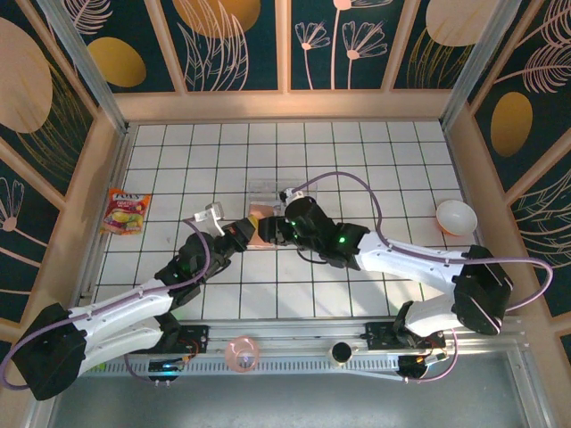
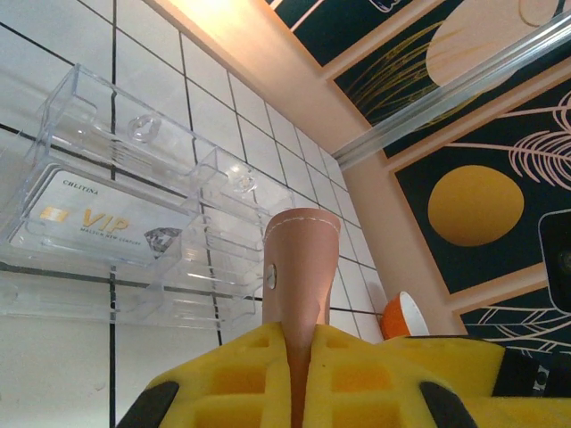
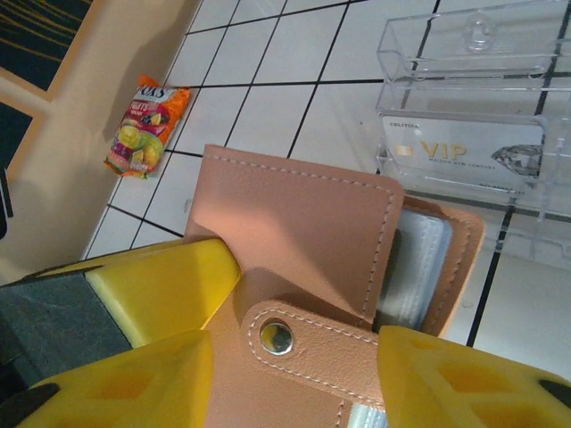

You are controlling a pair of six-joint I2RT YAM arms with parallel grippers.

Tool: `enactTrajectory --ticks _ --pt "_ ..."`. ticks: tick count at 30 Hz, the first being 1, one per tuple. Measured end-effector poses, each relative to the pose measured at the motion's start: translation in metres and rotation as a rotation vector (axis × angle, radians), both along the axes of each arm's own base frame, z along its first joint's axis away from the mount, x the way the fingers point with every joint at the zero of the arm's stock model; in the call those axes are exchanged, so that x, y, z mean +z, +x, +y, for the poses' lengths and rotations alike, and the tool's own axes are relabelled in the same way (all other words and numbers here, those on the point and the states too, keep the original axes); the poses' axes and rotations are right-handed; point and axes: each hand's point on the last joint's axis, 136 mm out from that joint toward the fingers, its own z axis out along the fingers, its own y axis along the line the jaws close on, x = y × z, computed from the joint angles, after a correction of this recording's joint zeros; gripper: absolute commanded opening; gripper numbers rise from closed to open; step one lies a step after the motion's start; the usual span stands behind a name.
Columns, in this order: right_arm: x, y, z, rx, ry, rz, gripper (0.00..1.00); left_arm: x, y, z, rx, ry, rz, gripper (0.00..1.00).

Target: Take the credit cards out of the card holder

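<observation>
The tan card holder (image 3: 303,223) hangs above the tiles between both grippers, its cover ajar so clear inner sleeves (image 3: 419,259) show. My left gripper (image 2: 308,334) is shut on the card holder's (image 2: 302,259) edge. My right gripper (image 3: 294,374) stands open, its yellow fingers on either side of the snap strap (image 3: 312,343). A whitish credit card (image 3: 464,152) printed VIP lies in the clear tray (image 3: 473,53) just behind. From above, the left gripper (image 1: 245,234) and right gripper (image 1: 272,230) meet at the card holder (image 1: 258,217).
A red-yellow snack packet (image 1: 127,211) lies at the left wall. A white bowl (image 1: 455,217) sits at the right. The clear tray (image 1: 268,192) stands directly behind the grippers. A pink dish (image 1: 242,353) and a black cup (image 1: 341,353) rest on the front rail.
</observation>
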Motion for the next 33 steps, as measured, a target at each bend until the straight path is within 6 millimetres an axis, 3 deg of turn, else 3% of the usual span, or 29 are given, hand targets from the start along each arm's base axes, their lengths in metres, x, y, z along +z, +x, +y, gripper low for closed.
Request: enactTrajectory --ticks 17,30,33 --pt "-0.025 0.01 0.005 -0.001 -0.119 -0.004 0.51 -0.012 0.001 0.005 0.029 0.015 0.06 0.0" --pt "-0.021 0.01 0.01 0.003 -0.171 -0.063 0.01 -0.015 0.0 0.003 0.022 0.02 0.083 0.0" --pt "-0.022 0.01 0.009 -0.002 -0.174 -0.067 0.0 -0.016 0.0 0.003 0.021 0.022 0.09 0.0"
